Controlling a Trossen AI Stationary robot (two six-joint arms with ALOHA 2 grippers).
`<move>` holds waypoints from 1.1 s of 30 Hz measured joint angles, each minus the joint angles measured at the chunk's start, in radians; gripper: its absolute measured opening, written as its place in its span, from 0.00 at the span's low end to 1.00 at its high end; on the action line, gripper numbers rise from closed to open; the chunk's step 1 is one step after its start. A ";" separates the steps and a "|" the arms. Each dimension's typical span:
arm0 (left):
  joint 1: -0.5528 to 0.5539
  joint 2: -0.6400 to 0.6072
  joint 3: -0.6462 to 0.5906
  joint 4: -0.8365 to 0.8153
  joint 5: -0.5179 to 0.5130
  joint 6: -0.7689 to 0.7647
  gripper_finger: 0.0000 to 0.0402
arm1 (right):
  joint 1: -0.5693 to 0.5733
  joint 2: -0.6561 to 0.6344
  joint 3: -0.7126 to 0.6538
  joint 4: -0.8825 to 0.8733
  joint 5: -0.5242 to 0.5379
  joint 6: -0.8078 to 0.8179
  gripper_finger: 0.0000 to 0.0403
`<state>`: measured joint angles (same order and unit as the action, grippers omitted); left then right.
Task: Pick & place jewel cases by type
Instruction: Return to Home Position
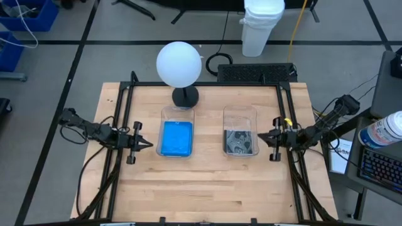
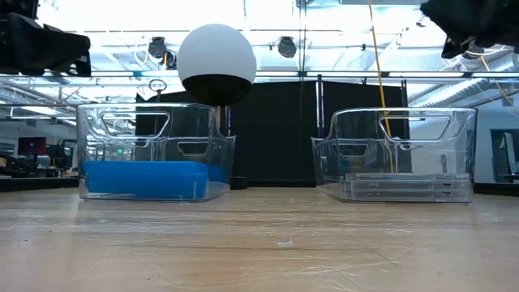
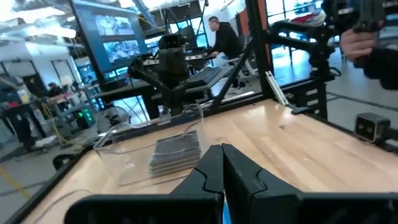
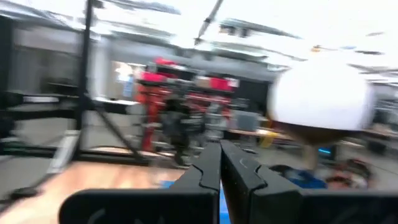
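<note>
The bright blue jewel cases (image 1: 176,138) lie stacked flat in the left clear tub (image 1: 177,114), seen also as a blue stack (image 2: 146,178) in the low view. The clear and grey jewel cases (image 1: 240,141) lie stacked in the right clear tub (image 1: 240,115); the same stack (image 2: 405,186) shows low in its tub, and as a stack (image 3: 176,154) in the left wrist view. My left gripper (image 1: 149,144) is shut and holds nothing, at the table's left edge, left of the blue tub. My right gripper (image 1: 262,136) is shut and holds nothing, at the right edge beside the right tub.
A white globe lamp (image 1: 179,64) on a black foot (image 1: 185,96) stands behind the tubs at the table's far edge. Black frame rails (image 1: 123,107) run along the table's left and right sides. Bare wood (image 1: 207,188) lies in front of the tubs. People show in the room beyond.
</note>
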<state>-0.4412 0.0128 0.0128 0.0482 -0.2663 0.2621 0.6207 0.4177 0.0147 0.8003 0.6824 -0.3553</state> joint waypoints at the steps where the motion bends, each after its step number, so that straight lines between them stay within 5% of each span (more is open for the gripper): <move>1: 0.006 0.000 0.000 -0.001 0.003 -0.017 0.01 | 0.006 -0.021 0.000 -0.007 0.045 -0.018 0.00; 4: 0.011 0.000 0.000 -0.001 0.004 -0.036 0.01 | 0.043 -0.093 0.000 -0.089 0.139 -0.044 0.00; 10: 0.011 0.000 0.000 -0.002 0.004 -0.014 0.01 | 0.160 -0.269 0.000 -0.297 0.124 -0.049 0.00; 15: 0.011 0.002 -0.001 -0.003 0.005 -0.021 0.01 | 0.195 -0.413 0.000 -0.490 -0.018 0.034 0.00; 33: 0.136 0.092 -0.003 0.001 0.057 -0.061 0.01 | -0.205 -0.406 0.000 -0.585 -0.272 0.229 0.00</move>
<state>-0.3054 0.1050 0.0097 0.0495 -0.2098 0.2009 0.4159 0.0121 0.0147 0.2150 0.4107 -0.1265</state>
